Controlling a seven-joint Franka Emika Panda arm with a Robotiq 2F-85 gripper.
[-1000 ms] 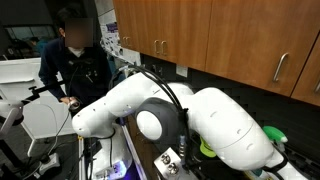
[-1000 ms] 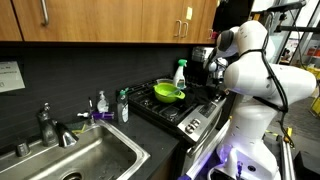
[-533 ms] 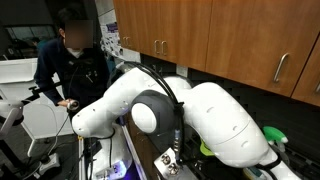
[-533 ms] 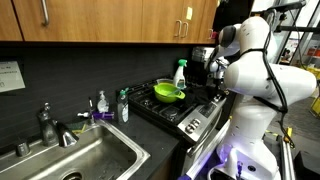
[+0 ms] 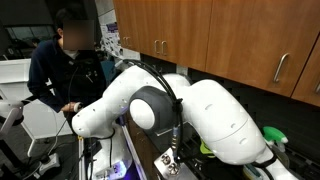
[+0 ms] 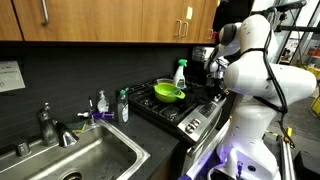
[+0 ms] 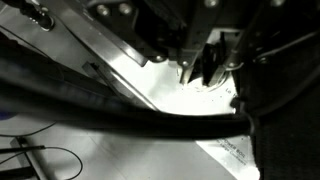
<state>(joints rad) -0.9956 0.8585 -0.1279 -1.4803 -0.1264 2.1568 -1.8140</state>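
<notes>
The end effector has its two dark fingers drawn together with only a thin slit between them, and nothing shows in that slit; in the wrist view it hangs over a pale sheet with small print too blurred to read, and thick black cables cross the near part of that view. The thing nearest to it is a spray bottle: slim, upright and pale-bodied with a green trigger head, standing at the far edge of the stove against the dark back wall, just left of the white arm. Whether it has liquid in it cannot be told. Just in front of the bottle and slightly left sits a lime-green bowl on a burner, its mouth up; what it contains cannot be made out. Further left on the worktop, two small soap bottles stand upright beside the steel sink, with the tap at its far left corner. Wooden cabinets run along above. In an exterior view the arm's bulky white links fill the near ground, and a person in dark clothes stands far left behind it.
</notes>
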